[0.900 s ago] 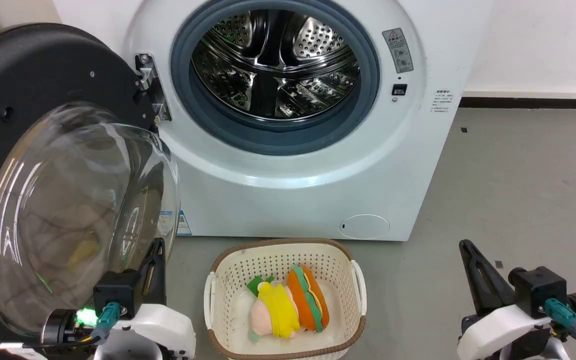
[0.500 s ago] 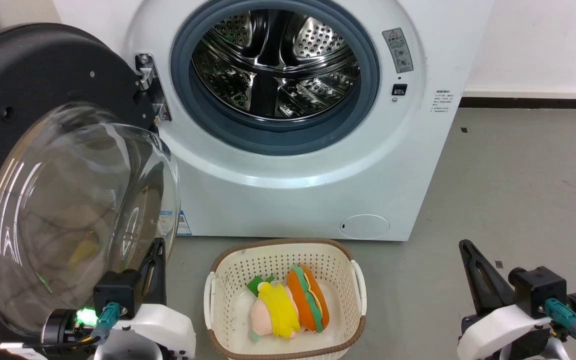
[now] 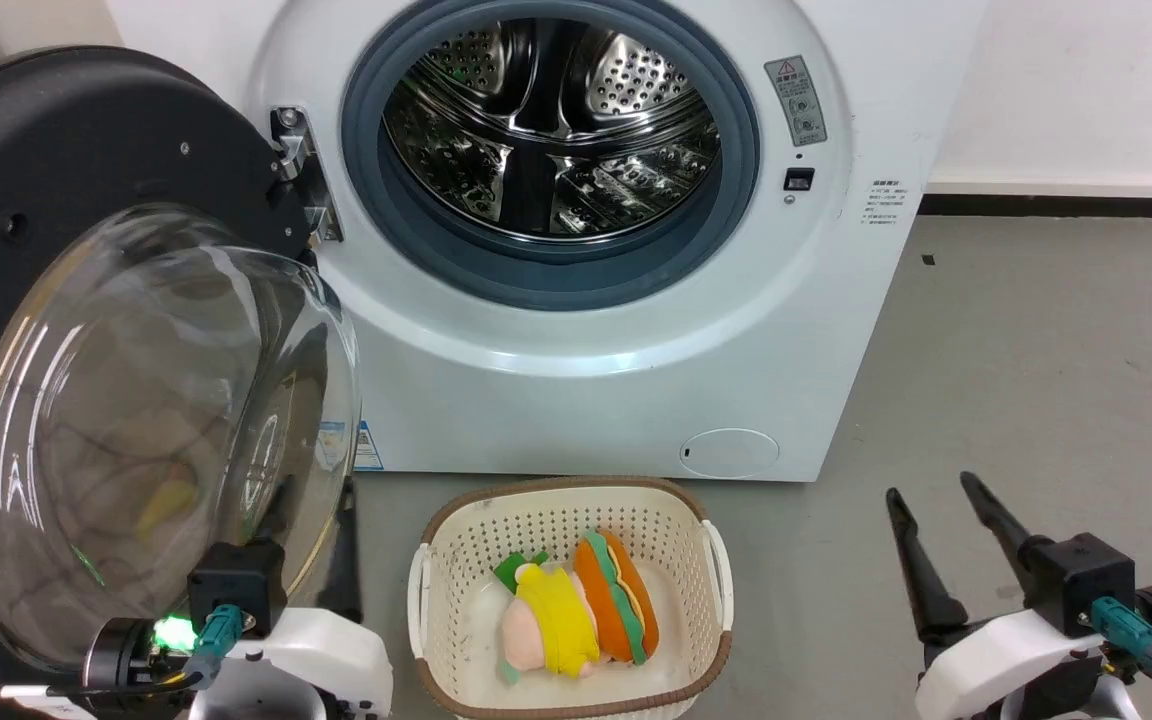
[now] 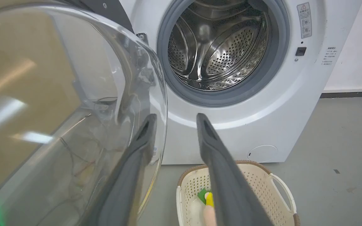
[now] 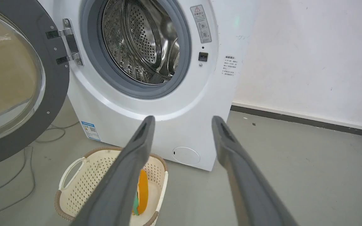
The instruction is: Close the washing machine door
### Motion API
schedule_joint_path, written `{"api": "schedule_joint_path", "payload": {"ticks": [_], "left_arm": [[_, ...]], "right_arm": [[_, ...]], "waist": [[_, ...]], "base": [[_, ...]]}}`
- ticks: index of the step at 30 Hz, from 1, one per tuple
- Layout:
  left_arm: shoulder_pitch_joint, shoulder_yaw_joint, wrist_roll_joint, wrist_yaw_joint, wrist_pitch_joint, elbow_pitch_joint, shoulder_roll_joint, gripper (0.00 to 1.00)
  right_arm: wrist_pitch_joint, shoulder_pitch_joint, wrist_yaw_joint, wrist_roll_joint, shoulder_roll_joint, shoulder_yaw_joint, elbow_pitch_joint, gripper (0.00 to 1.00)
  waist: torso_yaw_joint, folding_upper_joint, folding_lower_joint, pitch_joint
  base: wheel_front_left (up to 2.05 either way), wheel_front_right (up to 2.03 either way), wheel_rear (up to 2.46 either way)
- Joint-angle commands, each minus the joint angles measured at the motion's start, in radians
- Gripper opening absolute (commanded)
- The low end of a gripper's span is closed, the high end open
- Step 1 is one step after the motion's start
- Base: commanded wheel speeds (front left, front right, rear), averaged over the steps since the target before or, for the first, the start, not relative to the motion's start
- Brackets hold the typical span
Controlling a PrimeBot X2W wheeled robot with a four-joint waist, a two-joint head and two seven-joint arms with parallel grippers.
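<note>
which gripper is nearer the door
Left. The left gripper sits right beside the door, one finger at the edge of its glass bowl; contact is unclear. The right gripper is far off on the other side, beyond the basket, over the floor.

1 washing machine [image 3: 636, 380], 1 basket [image 3: 568, 486], 2 toys [image 3: 558, 615]

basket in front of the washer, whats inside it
The basket holds an orange bun-like toy with a green stripe, a yellow and pink toy lying against it, and a green piece at that toy's far end. Whatever lies under them is covered.
</note>
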Motion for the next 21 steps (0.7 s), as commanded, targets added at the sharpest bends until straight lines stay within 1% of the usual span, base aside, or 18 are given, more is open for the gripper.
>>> {"api": "schedule_joint_path", "payload": {"ticks": [1,9,10,11,12,21], "left_arm": [[-0.001,-0.002,-0.003,0.006,-0.007,0.002,0.0,1.0],[-0.003,-0.011,-0.008,0.025,-0.024,0.003,0.0,1.0],[-0.003,-0.013,-0.008,0.027,-0.026,0.003,0.0,0.8],[-0.004,-0.014,-0.008,0.029,-0.028,0.002,0.0,0.33],[-0.004,-0.015,-0.008,0.031,-0.03,0.001,0.0,0.0],[-0.017,-0.025,-0.004,0.046,-0.053,-0.027,0.003,0.0]], "right_arm": [[-0.006,0.0,0.0,0.007,0.0,-0.004,0.001,1.0],[-0.023,0.001,0.0,0.031,0.0,-0.014,0.004,1.0],[-0.025,0.002,0.0,0.034,0.0,-0.015,0.004,1.0],[-0.027,0.002,0.0,0.038,0.001,-0.016,0.004,1.0],[-0.029,0.002,0.0,0.041,0.001,-0.018,0.004,1.0],[-0.052,0.005,0.0,0.073,0.001,-0.029,0.005,1.0]], "waist": [[0.0,0.0,0.0,0.0],[0.001,0.0,0.0,0.002],[0.002,0.0,0.0,0.003],[0.002,0.0,0.0,0.003],[0.003,0.0,0.0,0.003],[0.019,0.0,0.0,0.006]], "base": [[0.0,0.0,0.0],[0.0,0.0,0.0],[0.0,0.0,0.0],[0.0,0.0,0.0],[0.0,0.0,0.0],[0.0,0.0,0.0]]}}
